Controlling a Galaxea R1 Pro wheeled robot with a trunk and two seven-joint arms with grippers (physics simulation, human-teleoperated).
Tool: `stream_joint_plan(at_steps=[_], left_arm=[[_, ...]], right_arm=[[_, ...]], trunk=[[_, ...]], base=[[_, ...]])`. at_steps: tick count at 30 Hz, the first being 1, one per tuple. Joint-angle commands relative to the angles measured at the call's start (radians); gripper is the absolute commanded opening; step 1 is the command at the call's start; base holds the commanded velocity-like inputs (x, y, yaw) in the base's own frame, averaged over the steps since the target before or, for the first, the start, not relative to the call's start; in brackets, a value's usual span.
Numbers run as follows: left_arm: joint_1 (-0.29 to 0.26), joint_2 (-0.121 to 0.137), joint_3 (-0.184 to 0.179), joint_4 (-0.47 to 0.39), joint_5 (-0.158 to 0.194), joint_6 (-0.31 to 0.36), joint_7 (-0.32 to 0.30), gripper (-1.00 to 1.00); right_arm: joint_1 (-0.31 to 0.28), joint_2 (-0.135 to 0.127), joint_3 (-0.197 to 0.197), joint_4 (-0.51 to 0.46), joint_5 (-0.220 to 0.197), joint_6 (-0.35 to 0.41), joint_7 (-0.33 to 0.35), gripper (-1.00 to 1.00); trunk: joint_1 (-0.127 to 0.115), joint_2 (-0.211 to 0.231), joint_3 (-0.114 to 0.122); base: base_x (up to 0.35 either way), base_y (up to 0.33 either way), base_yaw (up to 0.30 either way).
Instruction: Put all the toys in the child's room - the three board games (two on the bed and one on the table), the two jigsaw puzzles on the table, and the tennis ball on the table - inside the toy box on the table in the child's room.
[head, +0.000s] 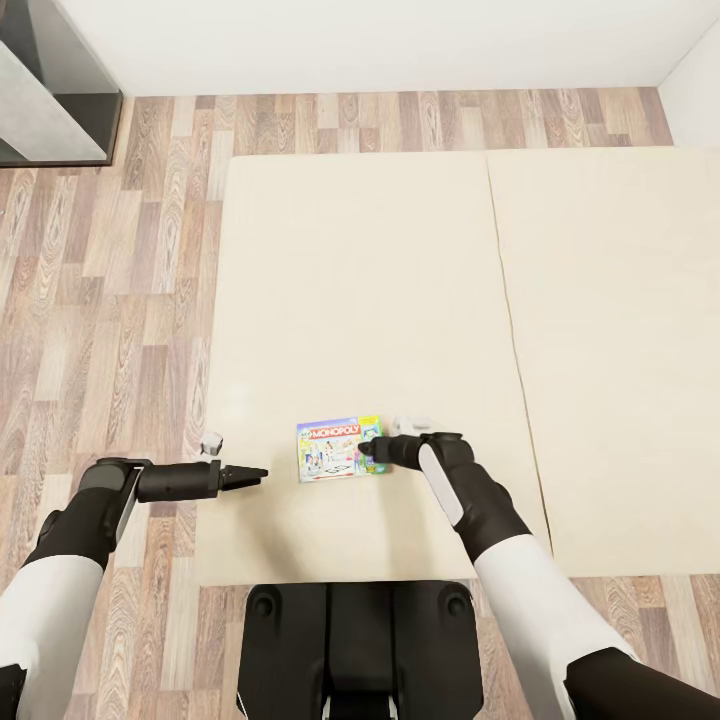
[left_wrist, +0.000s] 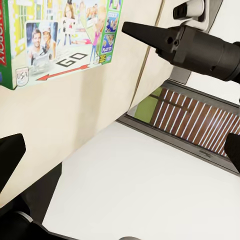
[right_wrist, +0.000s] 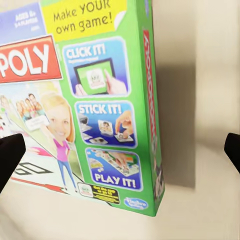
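Right gripper (head: 366, 449) spread wide at the green edge of the Monopoly board game (head: 340, 449) on the bed (head: 360, 290).

In the right wrist view the two dark fingertips (right_wrist: 10, 157) stand far apart, one over the printed lid and the other past the green side over bare mattress — nothing is pinched between them. The board game lies flat on the beige cover, near the bed's near edge, its red band and title facing up and its green edge toward the right arm. The left gripper (head: 250, 473) hangs just left of the box, well short of touching it — its dark tips look drawn close together in the head view, though I cannot tell for certain. Wood-plank floor (head: 100, 300) runs along the bed's left side, with a dark grey unit (head: 50, 90) in the far corner.
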Motion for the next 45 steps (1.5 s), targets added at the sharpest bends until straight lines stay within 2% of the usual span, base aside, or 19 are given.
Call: stream_joint_plan(at_steps=[1,23,27,34,45], left_arm=[[-0.001,-0.001,0.003,-0.001,-0.011,0.010,-0.009,1.00],[0.000,-0.001,0.001,-0.001,-0.009,0.010,-0.009,1.00],[-0.001,-0.001,0.001,-0.001,-0.009,0.010,-0.009,1.00],[0.000,-0.001,0.001,-0.001,-0.010,0.010,-0.009,1.00],[0.000,-0.001,0.001,-0.001,-0.010,0.010,-0.009,1.00]], right_arm=[[0.000,0.000,0.000,-0.001,0.003,0.002,0.002,1.00],[-0.001,0.008,0.000,-0.001,0.006,-0.030,0.002,1.00],[-0.020,0.008,0.002,0.001,0.006,-0.030,0.002,1.00],[-0.038,0.008,0.033,0.025,0.006,-0.041,0.002,1.00],[-0.040,0.008,0.044,0.034,0.005,-0.066,0.002,1.00]], trunk=[[0.001,-0.002,-0.001],[0.001,-0.002,-0.001],[0.001,-0.002,-0.001],[0.001,-0.002,-0.001],[0.001,-0.002,-0.001]], base=[[0.000,0.000,0.000],[0.000,0.000,0.000],[0.000,0.000,0.000],[0.000,0.000,0.000],[0.000,0.000,0.000]])
